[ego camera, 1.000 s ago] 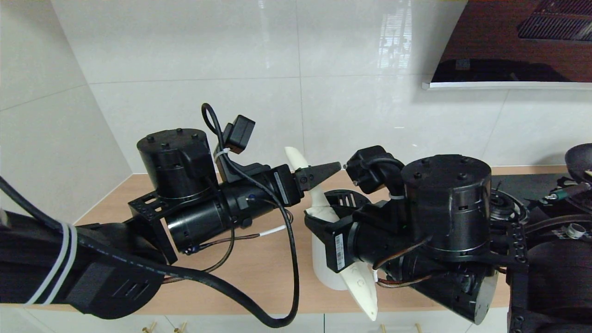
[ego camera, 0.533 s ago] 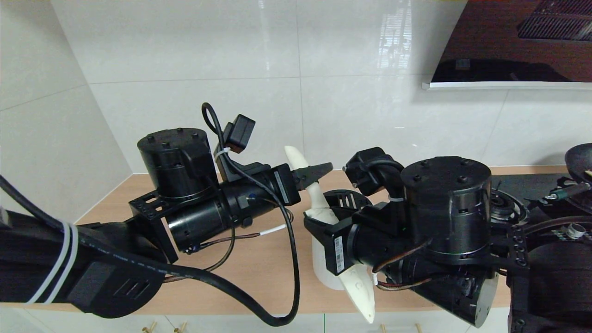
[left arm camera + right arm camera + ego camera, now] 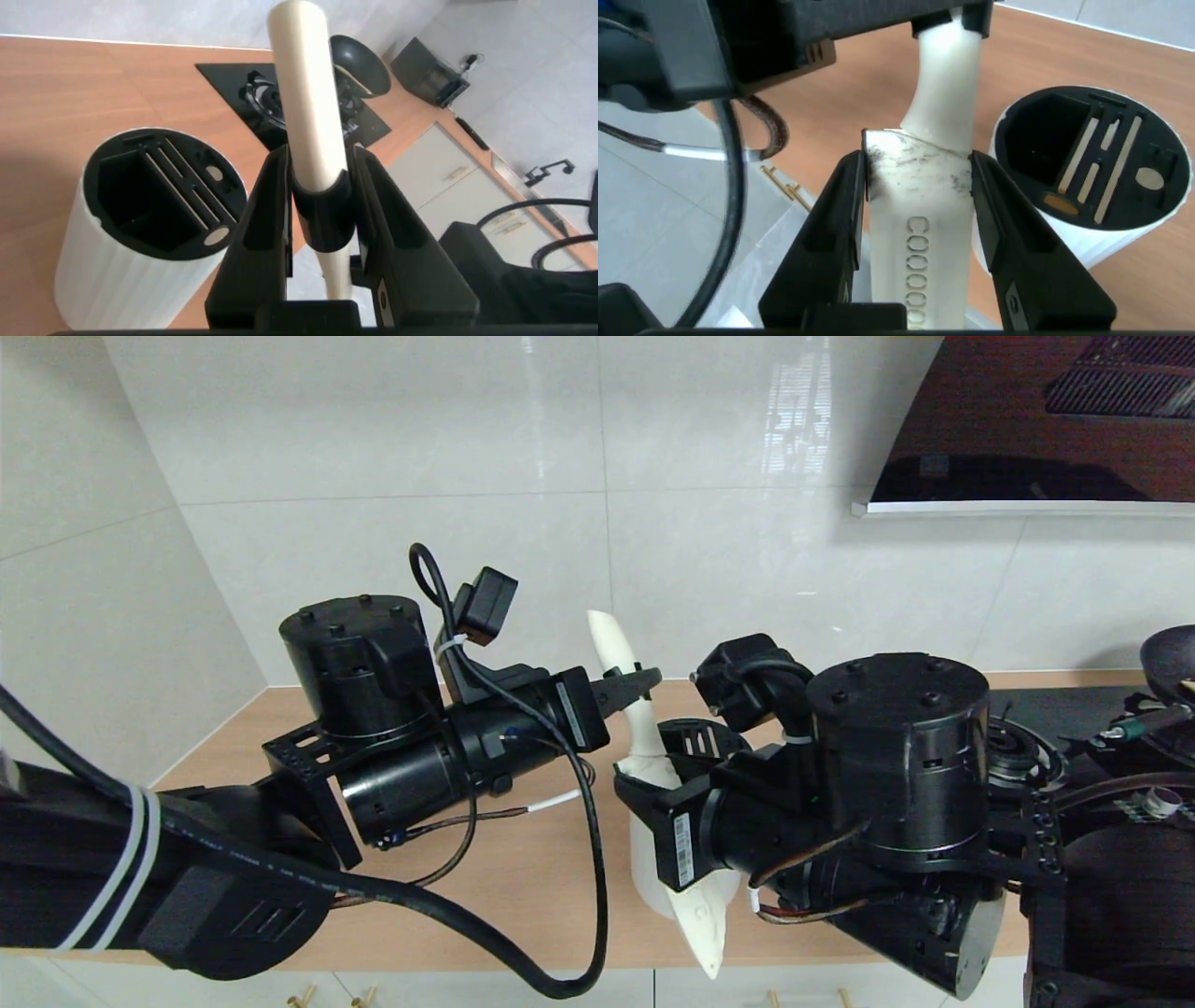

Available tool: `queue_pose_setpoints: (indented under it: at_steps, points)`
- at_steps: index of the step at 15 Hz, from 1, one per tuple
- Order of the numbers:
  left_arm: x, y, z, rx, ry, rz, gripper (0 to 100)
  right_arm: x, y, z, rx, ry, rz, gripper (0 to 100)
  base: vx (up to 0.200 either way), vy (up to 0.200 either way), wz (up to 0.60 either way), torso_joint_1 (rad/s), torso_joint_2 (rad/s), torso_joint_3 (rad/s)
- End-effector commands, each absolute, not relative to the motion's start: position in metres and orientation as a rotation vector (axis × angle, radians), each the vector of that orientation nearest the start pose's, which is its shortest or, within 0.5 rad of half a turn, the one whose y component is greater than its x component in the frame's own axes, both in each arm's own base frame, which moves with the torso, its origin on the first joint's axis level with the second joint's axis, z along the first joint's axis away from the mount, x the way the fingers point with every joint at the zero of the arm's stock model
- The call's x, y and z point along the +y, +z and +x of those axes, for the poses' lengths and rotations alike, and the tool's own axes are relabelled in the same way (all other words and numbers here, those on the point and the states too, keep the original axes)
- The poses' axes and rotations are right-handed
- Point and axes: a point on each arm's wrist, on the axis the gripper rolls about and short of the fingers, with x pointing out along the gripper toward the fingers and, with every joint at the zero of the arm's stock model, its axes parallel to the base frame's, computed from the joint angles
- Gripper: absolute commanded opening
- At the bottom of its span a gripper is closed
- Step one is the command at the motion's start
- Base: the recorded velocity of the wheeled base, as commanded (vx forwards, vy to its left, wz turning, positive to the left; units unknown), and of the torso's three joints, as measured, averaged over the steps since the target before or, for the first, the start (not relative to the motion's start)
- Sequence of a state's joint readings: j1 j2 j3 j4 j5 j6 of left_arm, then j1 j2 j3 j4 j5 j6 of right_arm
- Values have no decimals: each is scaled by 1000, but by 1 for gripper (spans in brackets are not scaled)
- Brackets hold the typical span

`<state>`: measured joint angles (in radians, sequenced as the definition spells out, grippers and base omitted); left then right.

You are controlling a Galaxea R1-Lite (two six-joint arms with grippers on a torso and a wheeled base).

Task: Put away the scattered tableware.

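You have both claws on one white knife (image 3: 611, 644). Left gripper (image 3: 631, 685): the arm lies roughly level, coming in from the left. Its jaws are clamped narrow on the round handle, and the handle tip stands above the claw. Right gripper (image 3: 649, 779): the forearm comes in from the right. Its jaws are closed on the wider flat part just below the left claw, and the blade end hangs past it, slanting toward the counter's front edge. The white utensil holder (image 3: 646, 863) stands upright on the wooden counter (image 3: 523, 868), beneath and just beside the right claw. Its slotted top is open.
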<state>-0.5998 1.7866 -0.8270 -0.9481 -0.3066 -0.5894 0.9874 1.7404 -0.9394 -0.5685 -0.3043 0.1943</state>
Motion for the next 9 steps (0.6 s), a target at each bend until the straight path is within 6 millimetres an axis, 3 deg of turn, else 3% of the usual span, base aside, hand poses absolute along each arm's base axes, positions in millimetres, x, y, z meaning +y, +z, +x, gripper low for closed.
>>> queue_pose_setpoints:
  at_steps: [1, 2, 3, 7, 9]
  points:
    - [-190, 195, 266, 271, -878, -549, 0, 268, 199, 185, 254, 657, 42, 0, 0, 0, 0, 0, 0, 0]
    - [-190, 196, 266, 267, -878, -549, 0, 268, 199, 185, 254, 656, 42, 0, 0, 0, 0, 0, 0, 0]
    - [-189, 197, 265, 258, -881, -551, 0, 268, 199, 185, 255, 656, 41, 100, 0, 0, 0, 0, 0, 0]
    - [-188, 201, 264, 228, -882, -556, 0, 264, 203, 183, 243, 654, 52, 100, 0, 0, 0, 0, 0, 0]
    - [-182, 214, 261, 161, -882, -565, 0, 233, 234, 183, 159, 596, 109, 100, 0, 0, 0, 0, 0, 0]
